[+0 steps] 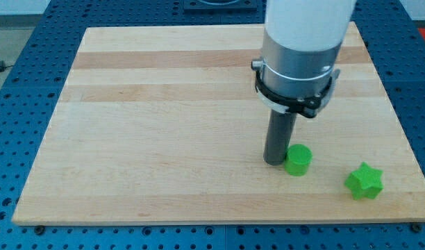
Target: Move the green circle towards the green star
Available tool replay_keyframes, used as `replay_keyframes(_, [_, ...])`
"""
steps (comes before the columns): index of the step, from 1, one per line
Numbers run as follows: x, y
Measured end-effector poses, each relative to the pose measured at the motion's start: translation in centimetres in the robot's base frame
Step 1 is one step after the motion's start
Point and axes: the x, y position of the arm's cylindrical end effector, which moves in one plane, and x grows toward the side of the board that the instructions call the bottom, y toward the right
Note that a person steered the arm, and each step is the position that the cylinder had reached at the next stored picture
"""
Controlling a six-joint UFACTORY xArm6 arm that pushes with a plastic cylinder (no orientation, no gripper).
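Observation:
The green circle (298, 160) is a short green cylinder on the wooden board (164, 139), at the view's lower right. The green star (365, 181) lies to its right and slightly lower, near the board's bottom right corner, apart from the circle. My tip (275, 162) is at the end of the dark rod, right against the circle's left side, touching or nearly touching it. The arm's white and grey body rises above the rod and hides part of the board behind it.
The board's bottom edge (219, 222) runs just below the two blocks and its right edge (407, 153) is close to the star. A blue perforated table (11, 139) surrounds the board.

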Motion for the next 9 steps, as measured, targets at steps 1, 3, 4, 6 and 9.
replay_keyframes(1, [2.2, 1.3])
replay_keyframes(3, [2.9, 1.0])
replay_keyframes(4, [1.3, 0.7])
replay_keyframes(6, [1.7, 3.4])
replay_keyframes(9, [3.5, 5.2])
